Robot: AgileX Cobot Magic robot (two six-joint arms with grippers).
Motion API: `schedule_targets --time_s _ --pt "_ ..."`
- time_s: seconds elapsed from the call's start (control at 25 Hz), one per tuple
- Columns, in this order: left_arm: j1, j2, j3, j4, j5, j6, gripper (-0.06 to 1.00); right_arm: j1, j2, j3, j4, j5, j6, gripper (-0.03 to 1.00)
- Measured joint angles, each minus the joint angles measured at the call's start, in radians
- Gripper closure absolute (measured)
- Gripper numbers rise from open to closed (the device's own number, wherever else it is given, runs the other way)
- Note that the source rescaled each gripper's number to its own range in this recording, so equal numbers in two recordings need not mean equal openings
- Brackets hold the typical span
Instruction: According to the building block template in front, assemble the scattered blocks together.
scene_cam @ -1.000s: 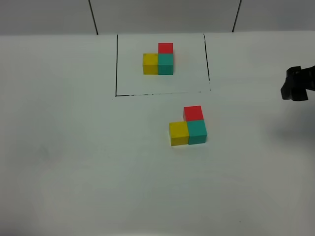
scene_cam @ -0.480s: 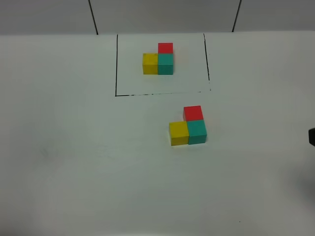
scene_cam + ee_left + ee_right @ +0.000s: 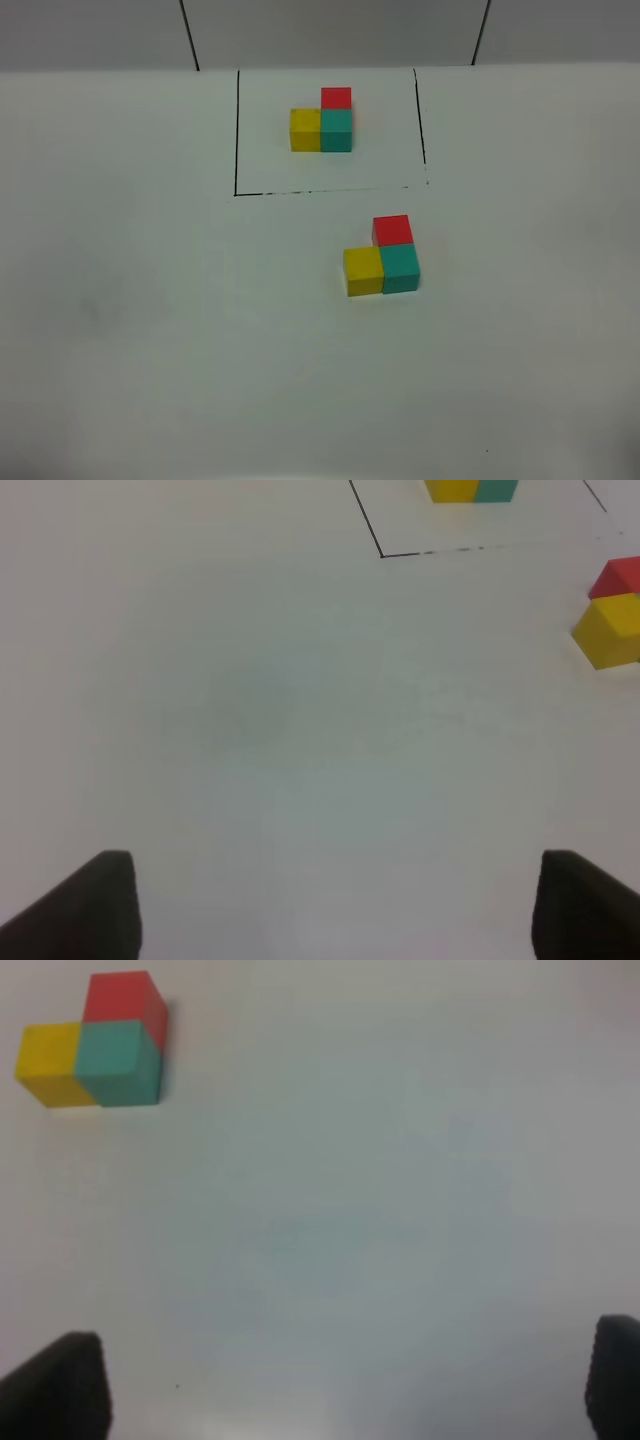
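Observation:
The building block template stands inside a black outline point(image 3: 236, 130) at the back: yellow cube point(image 3: 305, 129), teal cube point(image 3: 337, 130), red cube point(image 3: 336, 97) in an L. In front of it the scattered blocks sit together in the same L: yellow point(image 3: 362, 271), teal point(image 3: 400, 267), red point(image 3: 392, 229), touching. The right wrist view shows this cluster point(image 3: 115, 1060) far from my right gripper point(image 3: 335, 1385), which is open and empty. My left gripper point(image 3: 330, 910) is open and empty, with the yellow block point(image 3: 610, 630) far off to one side. Neither gripper shows in the exterior high view.
The white table point(image 3: 150, 330) spreads around the blocks. Its back edge meets a grey wall with two dark seams point(image 3: 190, 35). The outline's corner point(image 3: 383, 553) shows in the left wrist view.
The right arm, seen at the right edge of the exterior view a second ago, has pulled back out of that view. The blocks have not moved.

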Motion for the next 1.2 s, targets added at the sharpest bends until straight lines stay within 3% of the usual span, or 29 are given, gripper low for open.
schedule_targets --time_s 0.4,0.68,1.2 --pt "0.000 0.000 0.000 0.000 0.000 0.000 0.09 0.032 -0.186 0.035 0.005 0.034 0.000 0.10" --pt "0.000 0.000 0.000 0.000 0.000 0.000 0.09 0.049 -0.319 0.042 0.005 0.046 0.040 0.21" --pt "0.000 0.000 0.000 0.000 0.000 0.000 0.09 0.051 -0.340 0.042 0.005 0.046 0.052 0.23"
